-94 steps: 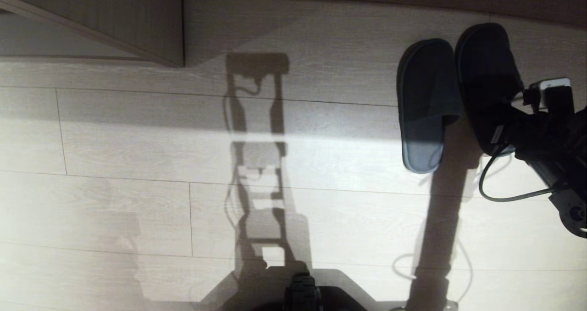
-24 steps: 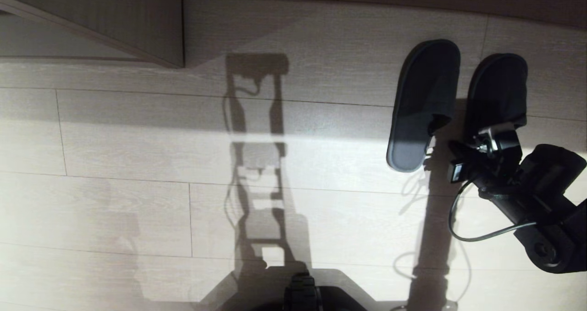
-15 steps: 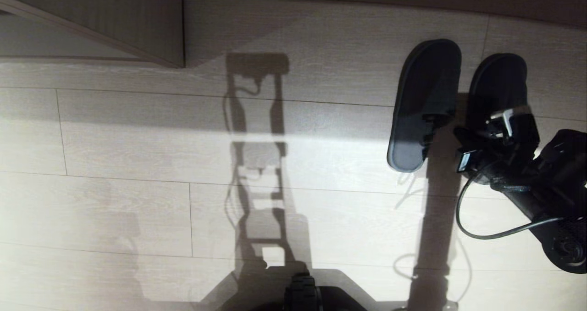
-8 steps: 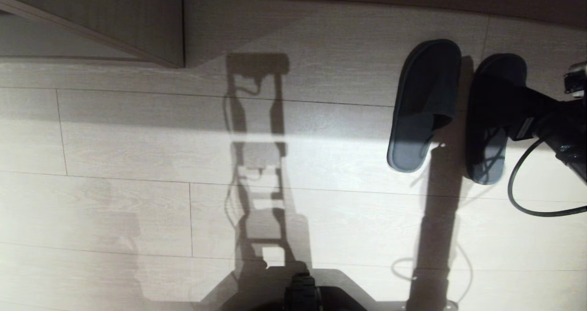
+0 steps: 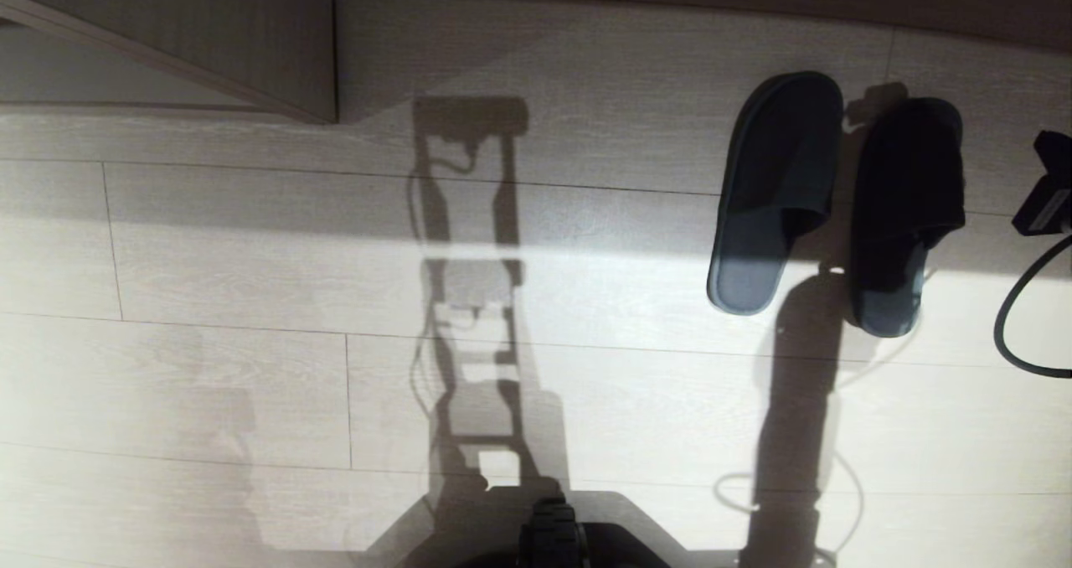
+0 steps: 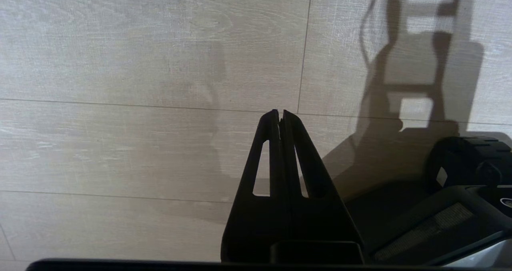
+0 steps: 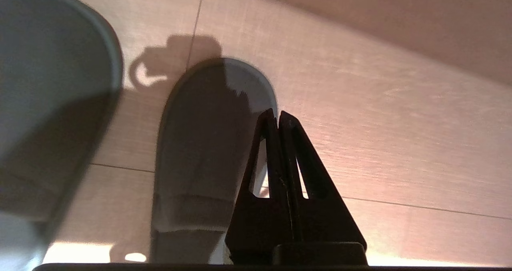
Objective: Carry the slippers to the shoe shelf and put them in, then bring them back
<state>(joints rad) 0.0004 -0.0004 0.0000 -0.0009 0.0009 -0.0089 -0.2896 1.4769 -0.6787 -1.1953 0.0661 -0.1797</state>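
The slippers [image 5: 837,199] lie side by side on the floor [image 5: 251,300] at the right of the head view, toes pointing to the far side and heels toward the robot. The left slipper [image 5: 775,191] and the right slipper [image 5: 904,208] are close together with a narrow strip of floor between them; both lie flat, their heels in a band of sunlight and their toes in shade. No claw touches either one.

The right claw [image 7: 278,117] hangs above the floor just right of the right slipper, its two fingers pressed together and gripping nothing. In the head view only a dark piece of that arm [image 5: 1047,187] and a looping cable [image 5: 1017,333] show at the right edge.

The left claw [image 6: 279,117] is closed and empty too, held over bare floor beside the robot's base [image 5: 553,534].

At the far left corner stands a pale wood-grain panel [image 5: 209,40]. The robot's long shadow [image 5: 469,300] falls across the middle boards.
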